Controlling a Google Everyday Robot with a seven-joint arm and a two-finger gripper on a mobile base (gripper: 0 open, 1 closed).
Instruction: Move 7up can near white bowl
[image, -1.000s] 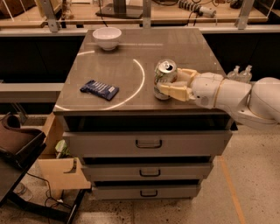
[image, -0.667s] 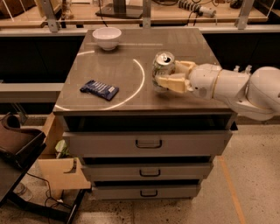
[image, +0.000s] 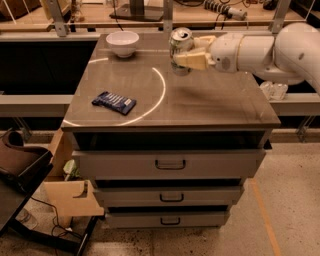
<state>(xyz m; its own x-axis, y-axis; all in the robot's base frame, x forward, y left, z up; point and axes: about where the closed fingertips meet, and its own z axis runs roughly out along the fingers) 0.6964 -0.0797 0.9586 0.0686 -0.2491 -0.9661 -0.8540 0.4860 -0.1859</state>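
Moved rearward since 0.7 s ago: gripper (image: 184, 59), fingers closed around the 7up can (image: 180, 39), now holds it right of the white bowl (image: 122, 43), near but not touching.

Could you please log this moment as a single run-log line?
gripper: shut on 7up can, raised over table, back centre | white bowl: back left, apart from can | snack packet: front left, flat on table

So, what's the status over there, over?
Gripper shut on can, right of bowl, gap between. Nothing in the way; blue packet lies front-left.
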